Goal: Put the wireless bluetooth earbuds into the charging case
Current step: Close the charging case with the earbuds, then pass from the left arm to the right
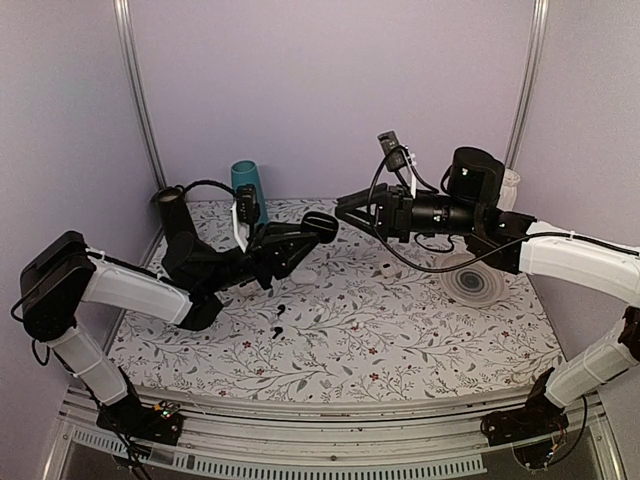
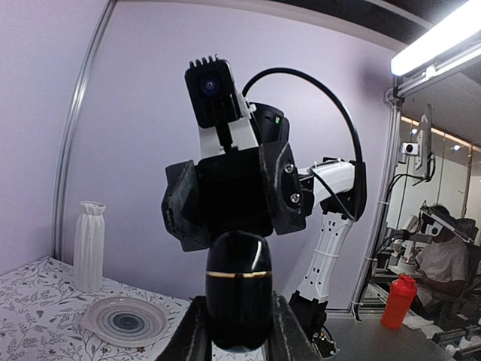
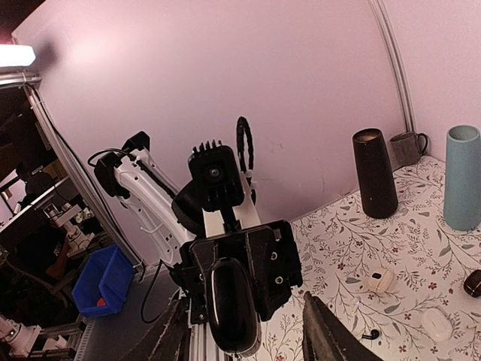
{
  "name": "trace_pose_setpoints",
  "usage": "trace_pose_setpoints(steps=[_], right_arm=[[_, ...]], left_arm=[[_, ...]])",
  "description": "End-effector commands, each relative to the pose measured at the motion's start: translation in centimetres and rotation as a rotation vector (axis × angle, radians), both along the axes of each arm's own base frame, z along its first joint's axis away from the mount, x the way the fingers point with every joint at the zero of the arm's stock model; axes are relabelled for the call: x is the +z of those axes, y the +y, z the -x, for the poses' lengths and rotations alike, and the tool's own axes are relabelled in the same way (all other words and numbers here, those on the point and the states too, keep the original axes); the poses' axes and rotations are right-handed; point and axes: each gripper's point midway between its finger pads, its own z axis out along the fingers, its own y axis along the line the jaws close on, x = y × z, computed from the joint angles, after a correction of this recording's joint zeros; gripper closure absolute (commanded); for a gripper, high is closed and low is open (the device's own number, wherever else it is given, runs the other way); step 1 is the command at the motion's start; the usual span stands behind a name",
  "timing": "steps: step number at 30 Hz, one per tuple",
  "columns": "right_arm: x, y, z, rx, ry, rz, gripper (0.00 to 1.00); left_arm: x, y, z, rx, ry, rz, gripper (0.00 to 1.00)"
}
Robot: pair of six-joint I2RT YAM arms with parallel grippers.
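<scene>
Earbuds (image 1: 277,331): two tiny black pieces lie loose on the table (image 1: 400,340), near the middle and left of centre, close together and well below the raised arms.
Left gripper (image 1: 303,233): clenched on the charging case (image 1: 320,225), which it holds up off the table, beyond the earbuds and just left of centre.
Right gripper (image 1: 342,210): jaws parted with nothing in them. Its tips face the case's side from the right, just beside it. I cannot tell whether they touch.
Far side: a plate (image 1: 472,283) sits to the right and a teal cup (image 1: 246,185) by the back wall on the left.
Step in hand: I judge it to be opening the case. In the left wrist view a thin gold seam runs unbroken round it, so the lid looks closed.
Doing it well: the left grip should take only the half below the seam and keep firm. The right jaws should take the lid half alone, close to its end, and swing it back on the hinge instead of pulling along the body. A pull along the body could draw the glossy shell out of the left fingers. Which side the hinge is on I cannot make out.
Case axis: the long axis stands roughly upright, across the left fingers, with the rounded lid end pointing up. The seam crosses that axis.
Earbud heading: too small to tell which way the stems point.
</scene>
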Motion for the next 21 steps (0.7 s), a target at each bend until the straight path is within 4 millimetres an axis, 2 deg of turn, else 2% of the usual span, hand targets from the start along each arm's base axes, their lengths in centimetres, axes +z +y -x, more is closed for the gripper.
trace_pose_setpoints(steps=[1, 6, 14, 21], right_arm=[[0.9, -0.5, 1.1, 0.023, -0.042, -0.018, 0.49], [0.6, -0.3, 1.8, 0.071, -0.054, -0.004, 0.49], [-0.7, 0.5, 1.8, 0.09, -0.053, 0.035, 0.55], [-1.1, 1.2, 1.7, 0.095, -0.047, 0.043, 0.64]], left_arm=[[0.7, 0.3, -0.8, 0.014, -0.001, 0.019, 1.0], [0.9, 0.2, -0.9, 0.0, 0.012, 0.011, 1.0], [1.3, -0.1, -1.2, -0.02, 0.044, 0.004, 1.0], [1.4, -0.3, -1.5, -0.032, 0.076, -0.01, 1.0]])
